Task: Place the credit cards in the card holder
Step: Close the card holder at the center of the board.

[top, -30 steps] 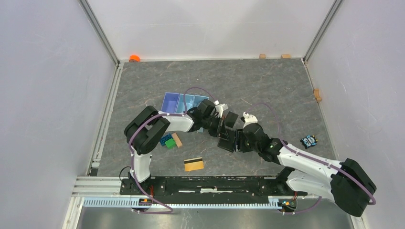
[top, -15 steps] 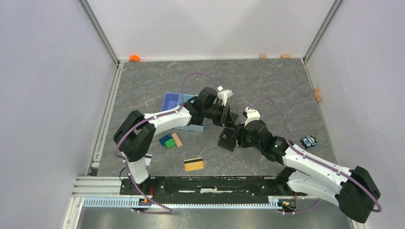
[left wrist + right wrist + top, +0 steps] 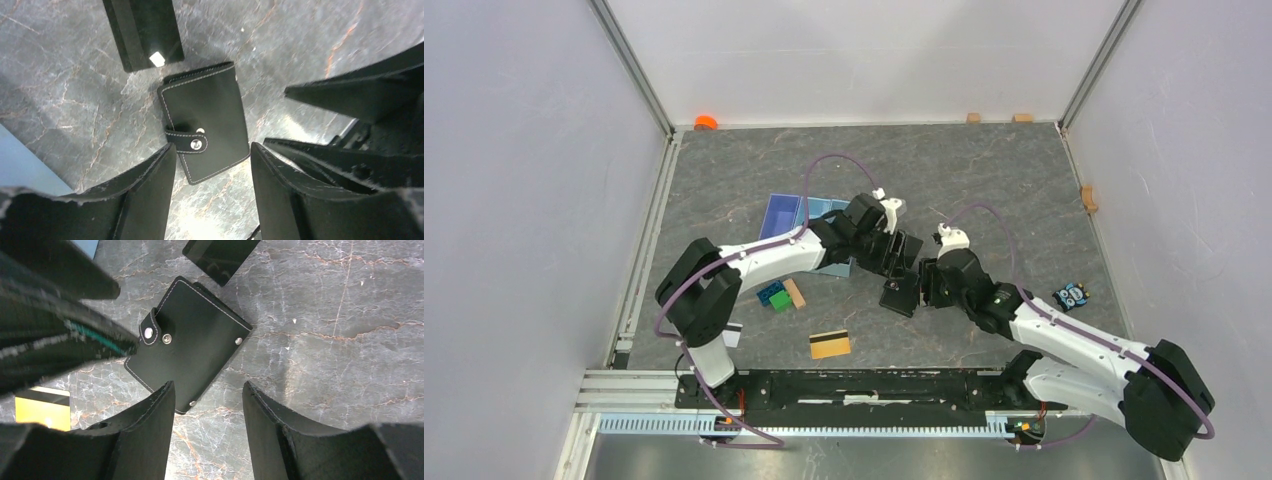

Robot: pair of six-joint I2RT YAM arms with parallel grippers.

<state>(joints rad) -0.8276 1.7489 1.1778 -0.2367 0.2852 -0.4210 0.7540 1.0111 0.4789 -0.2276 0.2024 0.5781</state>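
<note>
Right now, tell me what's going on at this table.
Both arms hover over the card holder, which lies folded shut on the table. The left fingers and right fingers are open and hold nothing. A gold card lies apart on the table, not yet in the holder.

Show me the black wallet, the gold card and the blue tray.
black wallet (image 3: 214, 111): left wrist view, middle of closed cover.
gold card (image 3: 831, 348): top view, gold face below stripe.
blue tray (image 3: 780, 213): top view, leftmost compartment.
</note>
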